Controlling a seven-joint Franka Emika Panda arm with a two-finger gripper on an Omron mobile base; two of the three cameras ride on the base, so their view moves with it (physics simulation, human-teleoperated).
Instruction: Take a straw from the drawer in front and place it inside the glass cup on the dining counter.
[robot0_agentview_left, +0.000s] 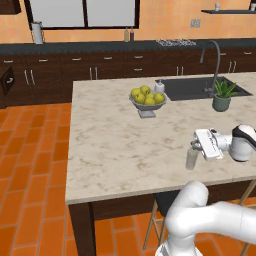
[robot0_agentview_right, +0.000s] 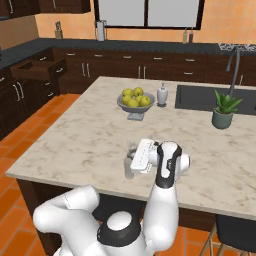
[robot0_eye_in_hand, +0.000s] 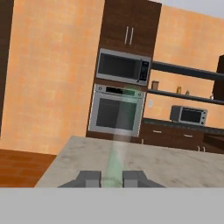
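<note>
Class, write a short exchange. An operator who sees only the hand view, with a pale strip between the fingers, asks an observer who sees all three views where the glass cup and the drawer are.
Operator: I see a pale strip between my fingers and an oven far ahead. Where is the glass cup?
Observer: The glass cup stands on the dining counter, just under the gripper, which points sideways over it.
Operator: Is anything crowding the cup?
Observer: No. The fruit bowl sits well away, near the sink.
Operator: And the drawer?
Observer: The drawer stands pulled out from the cabinets across the floor, at the left of the right base view.
</note>
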